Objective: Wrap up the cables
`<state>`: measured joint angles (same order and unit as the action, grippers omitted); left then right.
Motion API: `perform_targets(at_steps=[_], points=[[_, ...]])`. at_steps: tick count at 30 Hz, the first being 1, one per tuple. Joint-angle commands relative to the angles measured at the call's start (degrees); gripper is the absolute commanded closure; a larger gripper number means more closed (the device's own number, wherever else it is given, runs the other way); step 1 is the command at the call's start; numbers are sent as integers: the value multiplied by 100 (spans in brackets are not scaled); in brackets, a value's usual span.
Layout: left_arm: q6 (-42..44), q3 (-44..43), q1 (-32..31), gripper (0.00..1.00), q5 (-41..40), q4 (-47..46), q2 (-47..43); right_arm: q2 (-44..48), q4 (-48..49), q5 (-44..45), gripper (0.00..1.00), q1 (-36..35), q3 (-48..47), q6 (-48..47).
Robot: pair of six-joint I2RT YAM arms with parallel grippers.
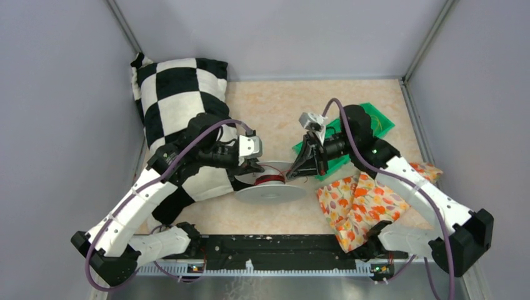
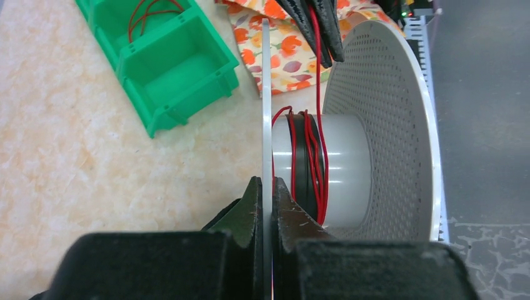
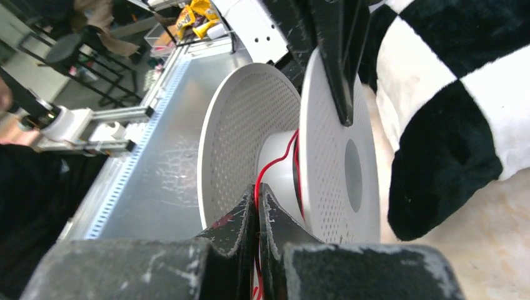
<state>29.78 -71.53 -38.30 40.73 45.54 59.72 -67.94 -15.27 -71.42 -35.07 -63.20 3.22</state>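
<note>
Clamping the thin edge of one flange of a white perforated plastic spool [image 2: 387,125], the left gripper [image 2: 267,187] presses its two dark fingers flat against either face of that disc, low in the middle of the left wrist frame. The cables [image 2: 315,162], thin red wires, lie in several turns around the spool's pale hub at the centre of that frame. One strand runs straight up from the hub to the right gripper [image 2: 325,53] at the top middle, whose tapered dark fingers are pinched tight on it. In the right wrist frame the same red strand climbs from between those closed fingertips at bottom centre to the hub.

More red loops lie in the upper compartment of a green plastic bin [image 2: 169,69], upper left of the left wrist frame.

From above, the spool sits at the centre of the frame between the two grippers. A black-and-white checkered plush cushion [image 1: 175,94] fills the upper left, partly under the left arm. An orange floral cloth [image 1: 356,200] lies at lower right on the peach marbled tabletop [image 1: 275,106].
</note>
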Motion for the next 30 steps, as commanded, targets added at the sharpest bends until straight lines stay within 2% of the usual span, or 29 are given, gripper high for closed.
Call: perform_targets(at_steps=[1,6,13,16,19,23,30], points=[[-193,-324,7,100,761,-435,45,790,1969,88,100,39,847,259],[-575,-491,36,100,1137,-683,188,1176,2309,466,100,39,1261,128],[-1474,-326,170,100,1263,-1757,133,1354,2806,839,100,7,1617,354],[-1670,-261,318,100,1237,-2119,69,1381,3121,994,93,9,1727,518],[-1755,-360,530,100,1444,-2139,126,1331,3013,1026,91,14,1674,474],[-1821,-407,742,100,1690,-2168,180,1276,2979,1010,93,15,1669,469],[-2010,-281,974,100,1933,-2480,127,1275,2767,1225,82,18,1697,302]])
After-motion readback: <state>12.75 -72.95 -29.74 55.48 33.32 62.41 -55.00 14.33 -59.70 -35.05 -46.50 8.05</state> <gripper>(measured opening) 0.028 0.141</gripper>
